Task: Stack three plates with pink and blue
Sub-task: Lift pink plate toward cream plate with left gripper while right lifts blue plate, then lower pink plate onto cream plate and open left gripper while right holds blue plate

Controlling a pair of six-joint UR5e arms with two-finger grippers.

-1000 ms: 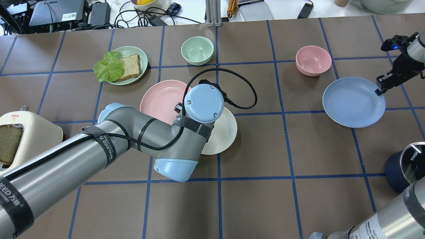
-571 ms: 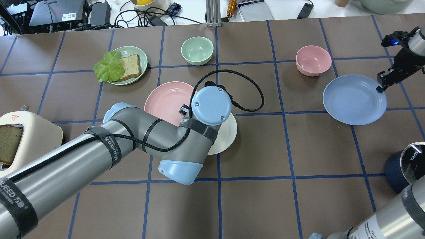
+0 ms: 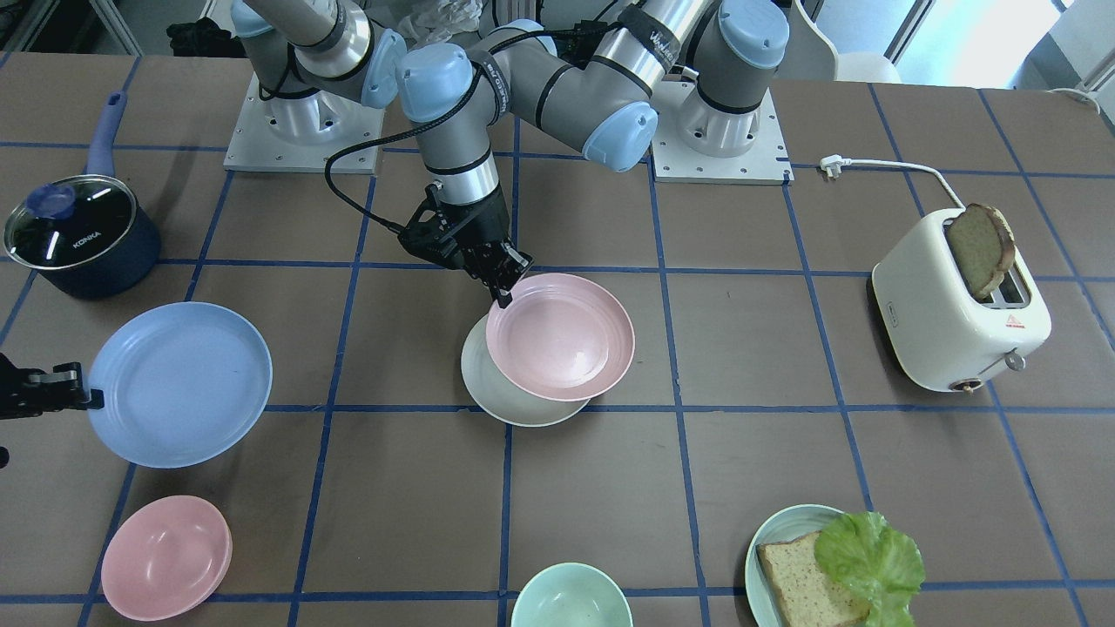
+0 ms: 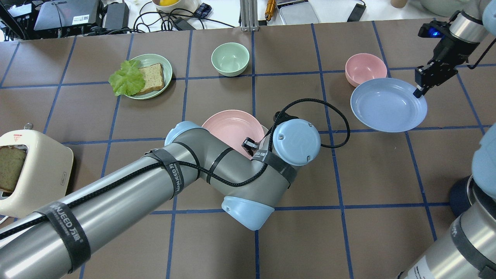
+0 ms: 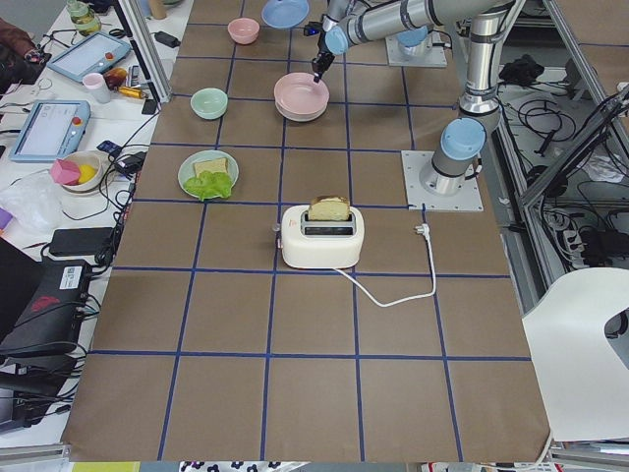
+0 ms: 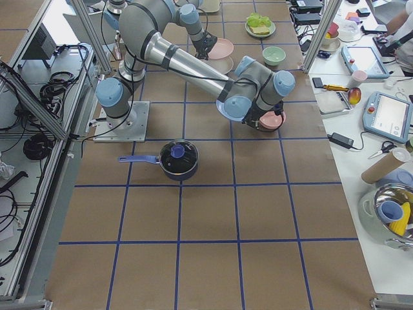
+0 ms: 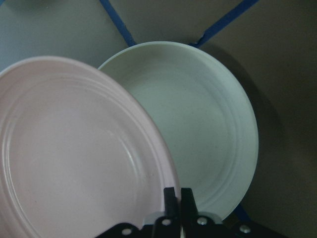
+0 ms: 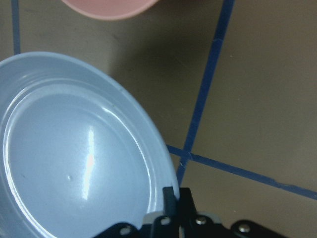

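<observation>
The left gripper is clamping the pink plate's near rim, holding it over the cream-white plate. The right gripper is pinching the blue plate's right rim.

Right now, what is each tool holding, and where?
Left tool: pink plate, by its rim. Right tool: blue plate, by its rim.

Left hand and right hand are both clamped tight.
</observation>
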